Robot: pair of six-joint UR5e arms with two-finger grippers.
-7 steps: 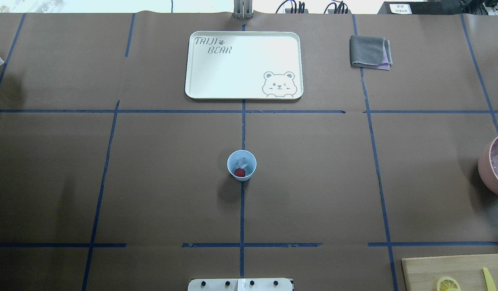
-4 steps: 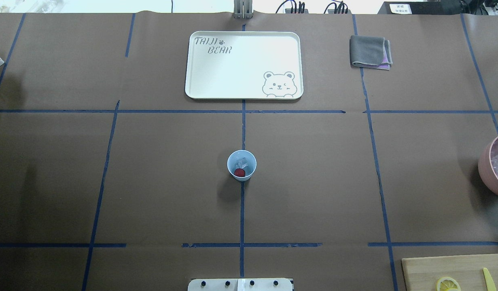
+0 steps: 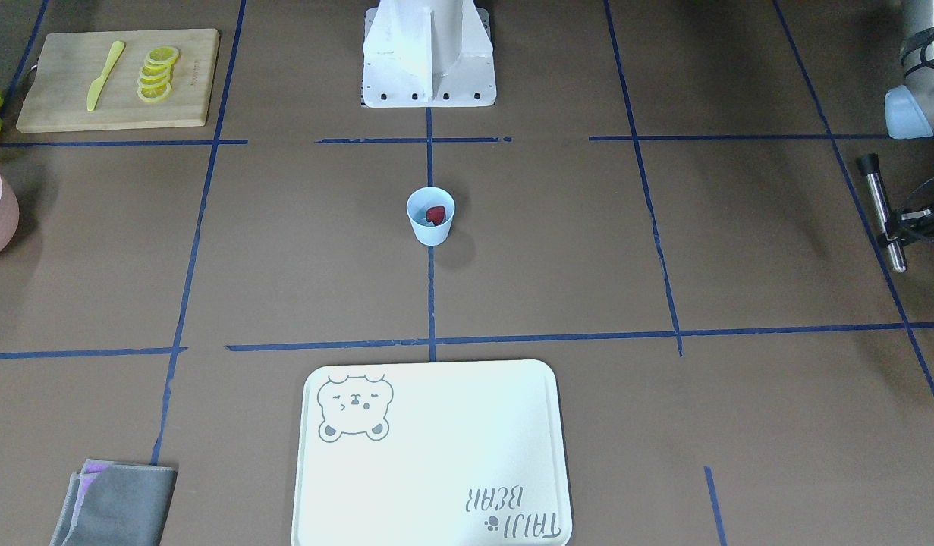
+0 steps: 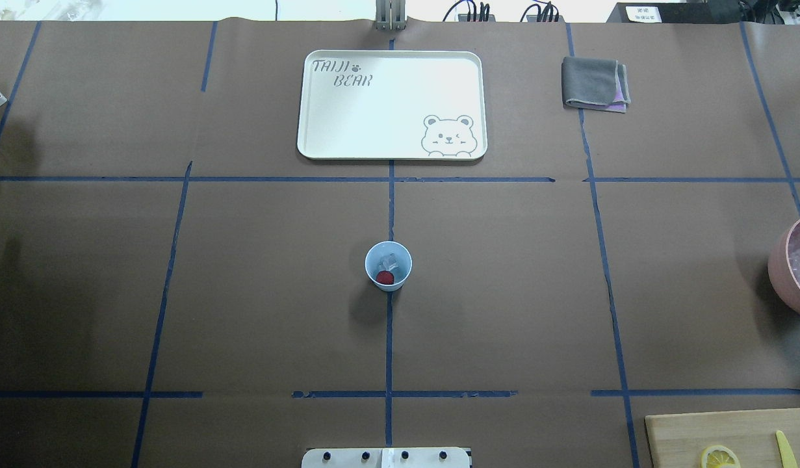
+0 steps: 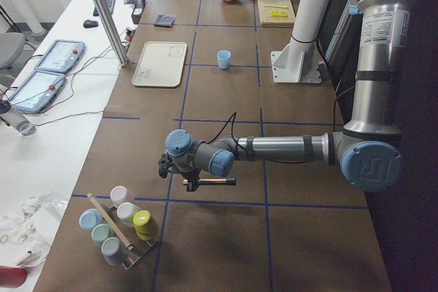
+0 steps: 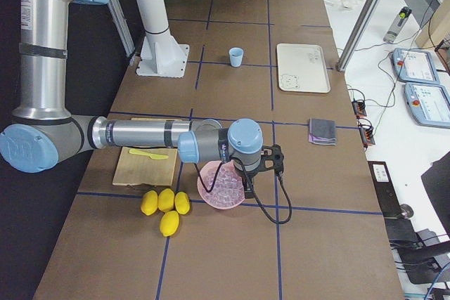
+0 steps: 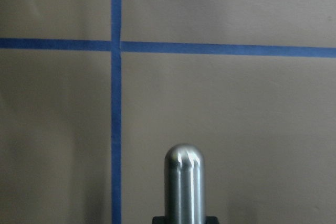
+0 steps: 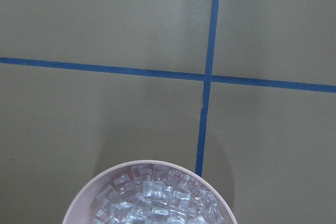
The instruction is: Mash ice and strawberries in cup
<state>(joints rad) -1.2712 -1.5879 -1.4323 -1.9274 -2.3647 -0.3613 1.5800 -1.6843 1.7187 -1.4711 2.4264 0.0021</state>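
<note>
The pale blue cup stands upright at the table's centre on the blue tape line. It holds a red strawberry and a few clear lumps of ice. My left gripper is far off at the table's left end, shut on a metal rod that lies roughly level above the paper. The rod's rounded tip fills the bottom of the left wrist view. My right gripper hangs over the pink bowl at the right end. I cannot tell whether it is open or shut.
A white bear tray lies at the far side, with a folded grey cloth to its right. The pink bowl is full of ice. A cutting board carries lemon slices and a yellow knife. A rack of pastel cups stands beyond the left gripper.
Nothing on the table has moved. Only a faint shadow at the overhead view's left edge has drifted left and toward the far side.
</note>
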